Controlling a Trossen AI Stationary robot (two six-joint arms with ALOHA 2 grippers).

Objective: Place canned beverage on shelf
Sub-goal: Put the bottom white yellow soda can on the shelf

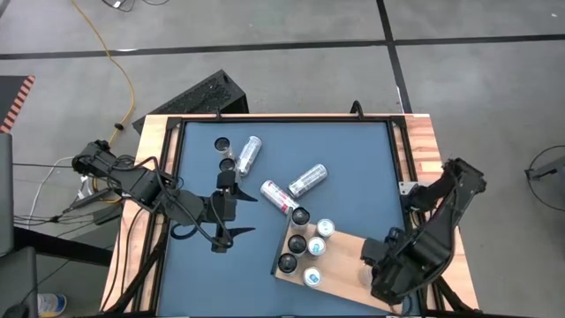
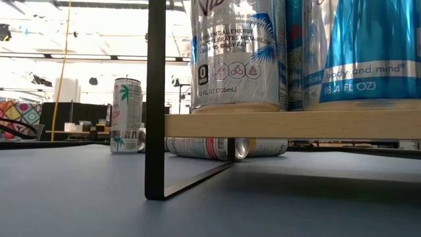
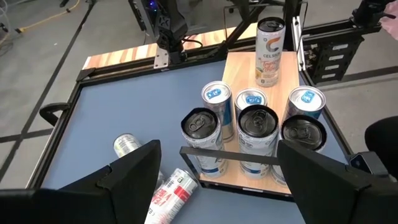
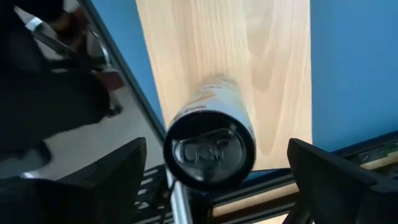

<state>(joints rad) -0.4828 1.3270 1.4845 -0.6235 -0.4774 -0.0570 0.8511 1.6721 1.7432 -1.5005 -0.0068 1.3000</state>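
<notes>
A white Celsius can (image 3: pixel 270 51) stands upright on the bare end of the light wooden shelf (image 1: pixel 340 263). My right gripper (image 4: pixel 217 180) hangs over it, pointing down and open. One finger is on each side of the can's dark top (image 4: pixel 210 151), with a gap on both sides. Several more cans (image 1: pixel 305 247) stand grouped at the shelf's other end. My left gripper (image 1: pixel 234 212) waits open above the table's left-centre, facing the shelf, with nothing between its fingers.
Two silver cans (image 1: pixel 306 180) (image 1: pixel 250 153) and one red-and-white can (image 1: pixel 278 196) lie on their sides on the blue tabletop. Two more cans stand farther back. The shelf rests on a thin black frame (image 2: pixel 155 99). A black rail (image 1: pixel 287 118) edges the table.
</notes>
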